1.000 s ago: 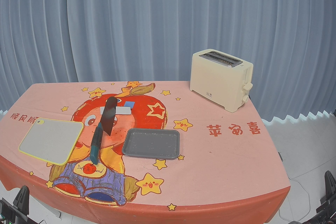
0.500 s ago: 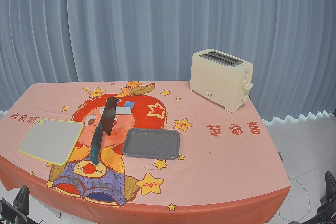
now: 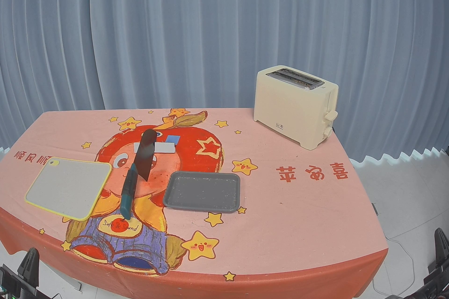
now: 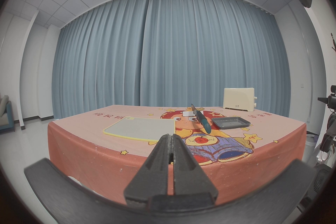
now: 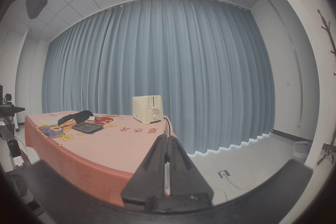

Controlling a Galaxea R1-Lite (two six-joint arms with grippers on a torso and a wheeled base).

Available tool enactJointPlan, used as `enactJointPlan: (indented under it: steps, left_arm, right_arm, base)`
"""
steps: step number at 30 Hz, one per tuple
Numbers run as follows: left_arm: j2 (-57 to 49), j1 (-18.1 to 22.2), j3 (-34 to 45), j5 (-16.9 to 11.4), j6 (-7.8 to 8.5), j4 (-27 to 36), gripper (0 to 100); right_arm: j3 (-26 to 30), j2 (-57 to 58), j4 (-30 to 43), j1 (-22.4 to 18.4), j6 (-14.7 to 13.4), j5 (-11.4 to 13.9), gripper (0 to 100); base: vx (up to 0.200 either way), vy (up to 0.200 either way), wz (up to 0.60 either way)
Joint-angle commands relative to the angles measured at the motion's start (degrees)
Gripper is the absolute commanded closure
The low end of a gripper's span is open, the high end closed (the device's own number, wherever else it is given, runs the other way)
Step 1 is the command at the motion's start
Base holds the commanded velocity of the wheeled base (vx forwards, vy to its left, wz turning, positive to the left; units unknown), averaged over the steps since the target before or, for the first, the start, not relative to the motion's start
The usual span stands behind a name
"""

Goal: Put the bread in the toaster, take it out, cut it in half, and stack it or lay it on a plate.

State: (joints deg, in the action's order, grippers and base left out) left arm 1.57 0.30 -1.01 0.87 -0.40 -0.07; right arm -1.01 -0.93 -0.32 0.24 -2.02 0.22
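You see a cream two-slot toaster (image 3: pixel 294 106) upright, well apart at two o'clock from a grey rectangular tray (image 3: pixel 203 191), a teal-handled dark-bladed knife (image 3: pixel 144 156) near its nine o'clock, a yellow-rimmed grey cutting board (image 3: pixel 69 187) beyond.

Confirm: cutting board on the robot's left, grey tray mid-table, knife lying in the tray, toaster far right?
Not quite. The knife is not in the grey tray; it sits outside it, between the cutting board and the tray, as the head view shows. The rest holds: board on the left, tray mid-table, toaster far right.
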Motion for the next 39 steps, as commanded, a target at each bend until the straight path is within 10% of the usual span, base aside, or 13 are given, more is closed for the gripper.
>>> enactJointPlan:
  steps: [1,34,39]
  left_arm:
    - [0.1,0.0,1.0,0.0,0.05,0.0,100]
    - [0.1,0.0,1.0,0.0,-0.04,0.0,100]
    - [0.1,0.0,1.0,0.0,0.05,0.0,100]
  right_arm:
    - [1.0,0.9,0.0,0.0,0.0,0.0,100]
    - [1.0,0.9,-0.1,-0.1,2.6,0.6,100]
    - [0.2,0.9,-8.9,-0.5,1.8,1.0,100]
  base:
    - [0.000,0.000,0.00]
    - [0.000,0.000,0.00]
    - [0.000,0.000,0.00]
